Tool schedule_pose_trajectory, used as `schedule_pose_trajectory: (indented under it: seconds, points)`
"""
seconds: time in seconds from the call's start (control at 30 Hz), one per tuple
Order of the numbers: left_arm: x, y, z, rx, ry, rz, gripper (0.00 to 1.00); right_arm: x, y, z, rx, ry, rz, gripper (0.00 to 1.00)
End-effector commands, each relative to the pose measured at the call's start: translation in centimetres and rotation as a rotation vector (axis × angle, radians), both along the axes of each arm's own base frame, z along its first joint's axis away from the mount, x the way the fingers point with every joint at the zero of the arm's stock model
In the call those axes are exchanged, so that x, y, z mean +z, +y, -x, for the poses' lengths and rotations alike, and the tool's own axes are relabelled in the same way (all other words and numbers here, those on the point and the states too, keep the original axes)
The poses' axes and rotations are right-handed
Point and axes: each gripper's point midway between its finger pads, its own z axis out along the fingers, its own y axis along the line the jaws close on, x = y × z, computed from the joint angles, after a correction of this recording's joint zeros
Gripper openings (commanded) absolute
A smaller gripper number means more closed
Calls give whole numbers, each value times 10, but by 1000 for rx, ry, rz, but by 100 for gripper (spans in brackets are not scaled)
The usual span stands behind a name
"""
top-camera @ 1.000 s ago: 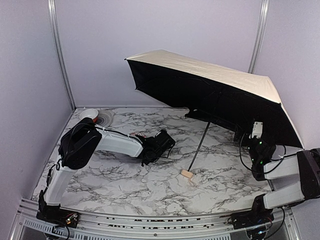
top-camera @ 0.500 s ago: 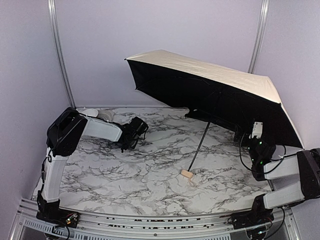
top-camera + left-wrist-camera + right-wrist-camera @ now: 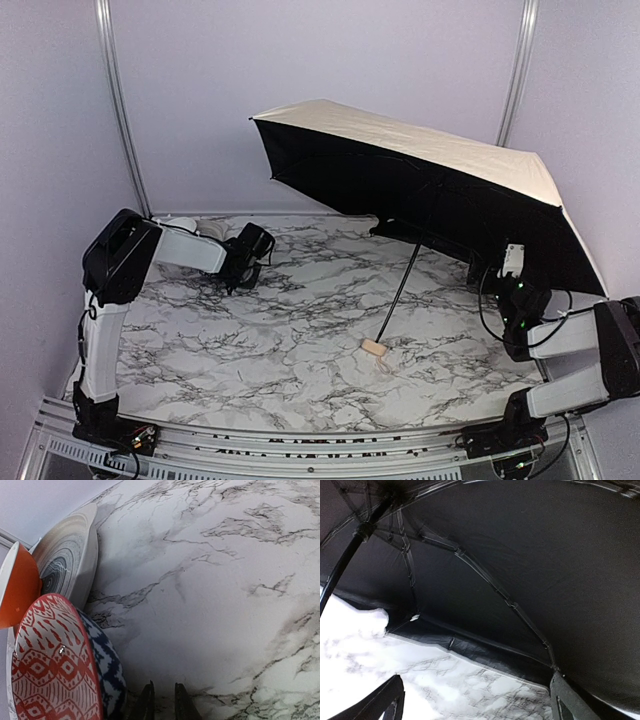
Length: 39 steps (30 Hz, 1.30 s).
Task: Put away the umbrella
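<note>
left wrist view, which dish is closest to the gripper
The red patterned bowl with the blue outside, just beside the left gripper; the grey swirled dish and the orange bowl lie farther away.

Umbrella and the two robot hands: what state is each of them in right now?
umbrella: open, tilted, its handle resting on the table.
left fingers: almost closed, holding nothing.
right fingers: spread wide, holding nothing, under the umbrella.
</note>
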Motion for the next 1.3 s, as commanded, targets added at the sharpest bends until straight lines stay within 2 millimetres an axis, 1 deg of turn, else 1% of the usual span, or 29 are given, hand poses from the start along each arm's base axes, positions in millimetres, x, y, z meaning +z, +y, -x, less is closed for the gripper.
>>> schedule_pose_trajectory:
  seconds: [0.0,0.03,0.1,0.13,0.2,0.27,0.37,0.43,0.5,0.6,0.67,0.83,0.87,0.9,1.0,1.1,1.13,1.2,1.27]
  points:
    - [6,-18,19,-96,33,96,15,10,24,-11,131,34,-2,96]
    - [14,-24,21,-120,14,113,15,13,32,-14,179,52,-7,95]
    - [33,-40,27,-190,-34,138,21,20,51,-19,278,74,-8,93]
    - [40,-47,33,-227,-51,141,25,25,63,-20,326,80,-9,93]
    - [59,-72,48,-320,-98,164,36,33,85,-18,415,74,-17,93]
    - [78,-92,61,-401,-146,196,44,40,107,-12,518,65,-52,94]
    - [97,-115,83,-486,-161,272,59,48,130,-6,639,52,-131,96]
    - [103,-126,94,-519,-150,338,65,51,138,-8,673,50,-182,96]
    - [108,-134,104,-538,-140,396,68,49,138,-17,663,61,-231,96]
    - [110,-147,120,-572,-127,422,70,43,135,-34,616,93,-295,93]
    - [108,-157,131,-602,-121,415,70,40,140,-41,638,106,-321,91]
    - [103,-182,155,-677,-98,414,71,42,155,-53,670,116,-344,82]
    - [102,-186,158,-688,-95,415,71,42,156,-55,671,117,-349,79]
    - [101,-191,162,-698,-91,415,71,42,158,-56,673,119,-356,74]
    - [96,-198,166,-706,-82,413,71,40,160,-62,662,132,-395,44]
    - [94,-206,167,-691,-75,442,72,38,158,-67,641,141,-451,21]
    - [93,-210,168,-686,-72,454,72,38,158,-68,638,141,-464,15]
    - [94,-220,171,-697,-65,475,73,36,156,-70,621,149,-490,9]
    - [96,-231,175,-716,-67,481,73,35,155,-73,607,157,-503,0]
